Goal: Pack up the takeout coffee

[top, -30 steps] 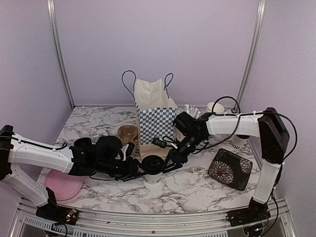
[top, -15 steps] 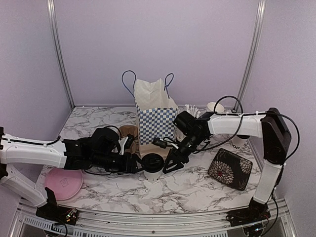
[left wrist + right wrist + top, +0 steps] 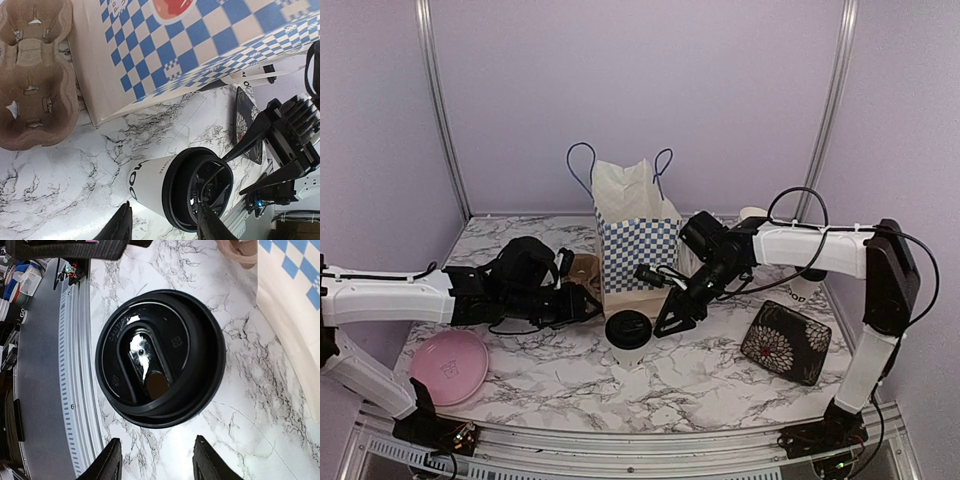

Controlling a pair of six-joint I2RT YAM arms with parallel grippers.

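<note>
One white paper cup with black lettering and a black lid [image 3: 628, 333] stands alone on the marble table in front of the checkered bag [image 3: 636, 250]. It also shows in the left wrist view [image 3: 150, 182], and its lid fills the right wrist view [image 3: 160, 355]. The brown pulp carrier [image 3: 582, 270] lies empty left of the bag, and shows in the left wrist view [image 3: 35, 75]. My left gripper [image 3: 586, 303] is open and empty, just left of the cup [image 3: 165, 230]. My right gripper [image 3: 670, 322] is open and empty, just right of the cup [image 3: 159, 462].
A pink plate [image 3: 448, 366] lies front left. A black floral pouch [image 3: 786, 342] lies front right. A cup of white straws [image 3: 710, 225] and more white cups [image 3: 756, 216] stand behind the right arm. The table's metal front rail shows in the right wrist view [image 3: 75, 390].
My left gripper has pulled back left and away from the cup, which stays standing. My right gripper has drawn slightly back to the right.
</note>
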